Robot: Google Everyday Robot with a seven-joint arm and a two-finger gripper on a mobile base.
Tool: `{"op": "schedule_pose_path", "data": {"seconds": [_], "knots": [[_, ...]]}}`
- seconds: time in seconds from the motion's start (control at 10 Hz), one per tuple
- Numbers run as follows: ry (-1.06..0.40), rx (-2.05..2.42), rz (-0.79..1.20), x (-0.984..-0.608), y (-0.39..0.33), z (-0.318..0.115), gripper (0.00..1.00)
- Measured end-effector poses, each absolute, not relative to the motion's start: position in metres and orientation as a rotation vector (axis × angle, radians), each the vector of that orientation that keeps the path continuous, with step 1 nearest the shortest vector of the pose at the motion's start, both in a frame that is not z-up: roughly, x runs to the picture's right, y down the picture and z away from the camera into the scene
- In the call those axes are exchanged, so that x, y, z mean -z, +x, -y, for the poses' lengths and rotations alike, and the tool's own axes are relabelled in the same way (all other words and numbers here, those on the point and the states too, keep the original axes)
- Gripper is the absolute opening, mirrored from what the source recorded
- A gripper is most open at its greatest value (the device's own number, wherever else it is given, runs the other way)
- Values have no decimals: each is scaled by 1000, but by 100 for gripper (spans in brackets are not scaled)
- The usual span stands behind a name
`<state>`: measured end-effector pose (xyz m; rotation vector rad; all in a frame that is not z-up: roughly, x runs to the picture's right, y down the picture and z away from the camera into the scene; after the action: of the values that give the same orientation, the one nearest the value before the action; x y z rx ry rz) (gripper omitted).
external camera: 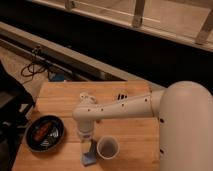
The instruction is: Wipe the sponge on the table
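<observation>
while the gripper, whose hold cannot be told, is hanging right over the sponge at the front edge of the table, a sideways stroke is likely risking tipping the cup standing just beside it.

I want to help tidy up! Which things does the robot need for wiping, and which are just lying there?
For the job: sponge, table, end effector right above the sponge.
Just lying about: white cup beside the sponge, black pan near the table's edge.
</observation>
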<state>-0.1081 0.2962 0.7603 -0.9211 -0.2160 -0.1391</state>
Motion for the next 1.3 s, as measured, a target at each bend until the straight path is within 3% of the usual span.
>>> {"op": "schedule_pose_path", "data": {"seconds": [0.5, 1.0, 1.3], "knots": [[-877, 131, 246, -756, -107, -298, 0], [-765, 202, 343, -732, -169, -242, 0], [-760, 219, 375, -732, -176, -240, 0]]}}
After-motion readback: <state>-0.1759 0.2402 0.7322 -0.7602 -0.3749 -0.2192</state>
